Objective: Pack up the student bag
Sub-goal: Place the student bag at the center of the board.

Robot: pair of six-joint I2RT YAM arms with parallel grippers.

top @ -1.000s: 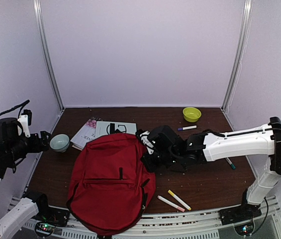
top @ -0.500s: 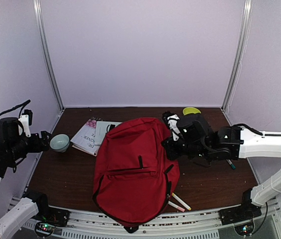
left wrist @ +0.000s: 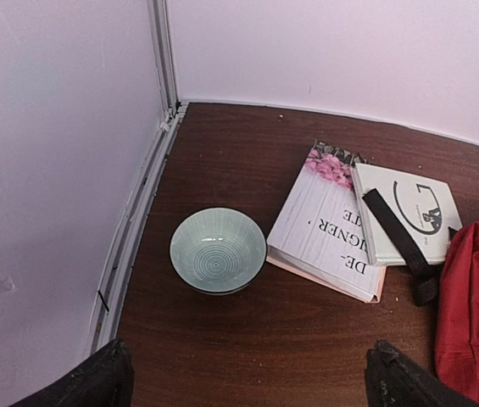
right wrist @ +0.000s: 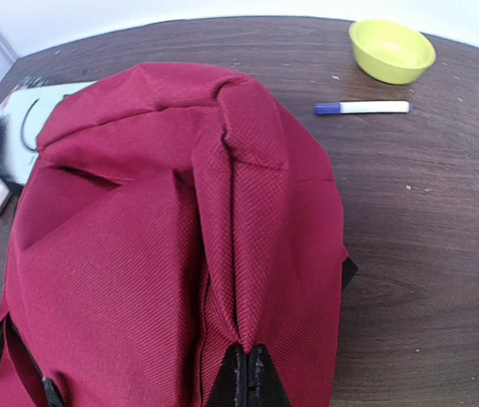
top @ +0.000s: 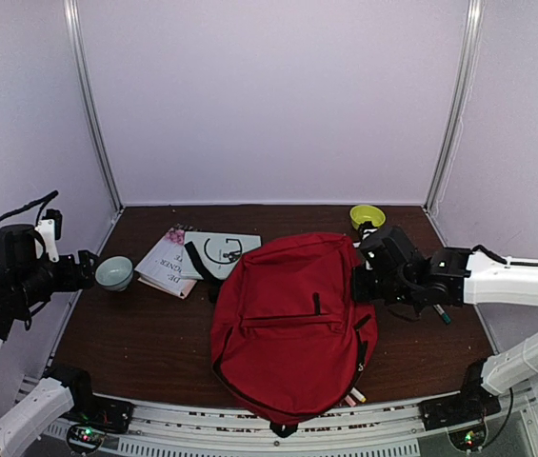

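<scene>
**Bag Gripped by Right Fingers**

Left fingers (top: 85,268): spread wide, empty; the bag lies well off to their right. Right fingers (right wrist: 243,380): pinched shut on a fabric fold of the red bag (top: 292,319). It lies flat on the tabletop (top: 135,333), long axis far-to-near. These are the nearer pair.

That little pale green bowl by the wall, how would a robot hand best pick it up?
By the rim, I'd guess, coming straight down from above. The bowl sits upright with its mouth open, so one finger can go inside and one outside the thin wall. Its round sides would likely slip from a sideways pinch.
</scene>
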